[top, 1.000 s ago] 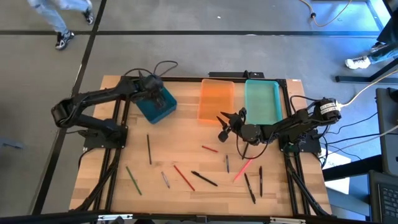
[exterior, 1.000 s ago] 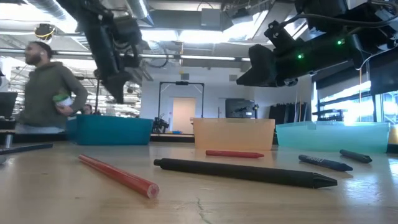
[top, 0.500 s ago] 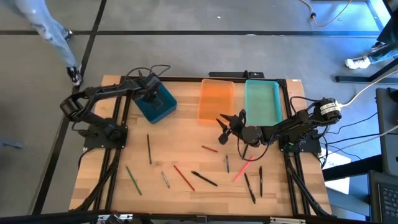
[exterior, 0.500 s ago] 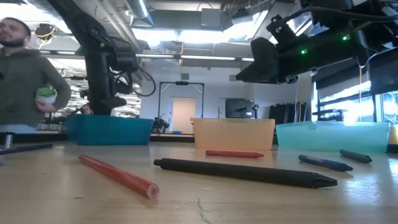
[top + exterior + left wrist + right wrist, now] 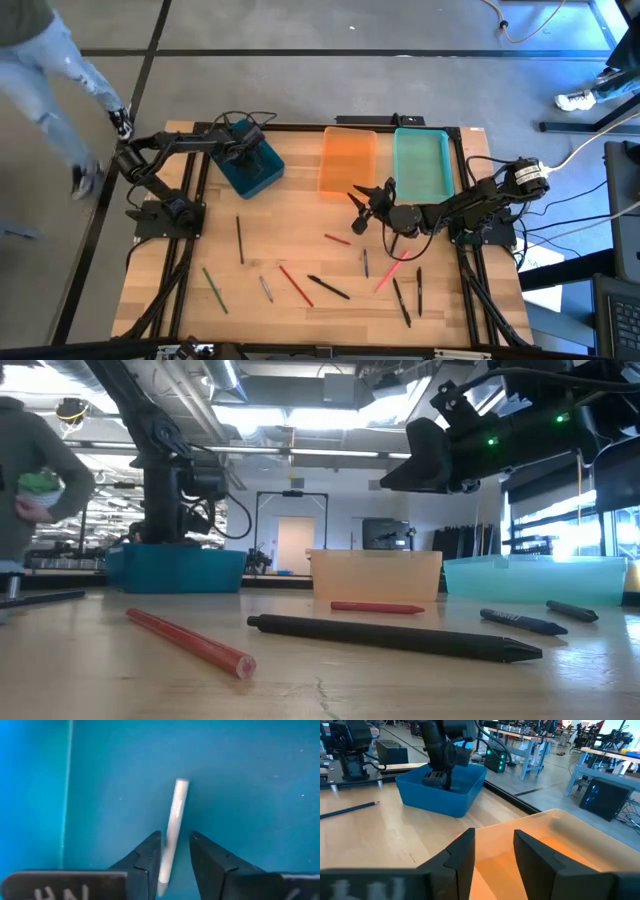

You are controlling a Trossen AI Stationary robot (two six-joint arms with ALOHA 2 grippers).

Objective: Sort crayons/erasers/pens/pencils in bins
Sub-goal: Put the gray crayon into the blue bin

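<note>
Left gripper (image 5: 175, 857): you see it lowered inside the blue bin (image 5: 250, 166) at the table's 11 o'clock corner; its fingers stand slightly apart around a white pen (image 5: 171, 827), whose far end lies on the bin floor. You cannot tell whether the pads are pressing it.
Right gripper (image 5: 362, 200): you find it raised above the table near centre, at the 6 o'clock end of the orange bin (image 5: 347, 160); its fingers are released, holding nothing.
Teal bin (image 5: 421, 163): sits just beside the orange bin on its 3 o'clock side.
Loose items: a red crayon (image 5: 190, 642) and a black pen (image 5: 395, 637) lie on the table (image 5: 280, 240) towards 6 o'clock.
Person (image 5: 50, 80): walking past the table's 10 o'clock corner.
</note>
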